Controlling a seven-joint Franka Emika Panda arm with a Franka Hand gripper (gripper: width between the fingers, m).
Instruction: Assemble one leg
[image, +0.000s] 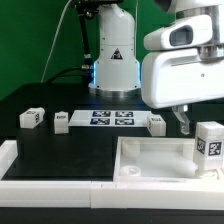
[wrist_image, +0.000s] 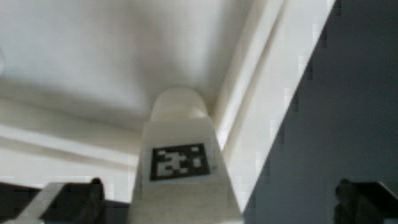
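Leg (image: 209, 141): small white chunky plastic post, square black-and-white tag on its face, upright at about 4 o'clock in the exterior view, on a corner of the large flat white rimmed panel (image: 150, 160). Likely light, rigid and smooth, so a bit slippery; best pinched across its plain flat sides near mid-height. Pincer (wrist_image: 222, 200) gapes wide, dark fingertips well apart either side of the leg, gripping nothing.

we can read no words, brands or numbers anywhere. a square black-and-white tag (wrist_image: 178, 160) stands on the face of the leg (wrist_image: 183, 115) between the gripper's (wrist_image: 217, 200) fingers. well away from the gripper, like tags show on the marker board (image: 110, 119) and on three spare legs (image: 32, 117) (image: 61, 121) (image: 157, 122) beside it. beyond them, a warning triangle (image: 116, 56) marks the robot base (image: 115, 75); its symbol is too small to tell.
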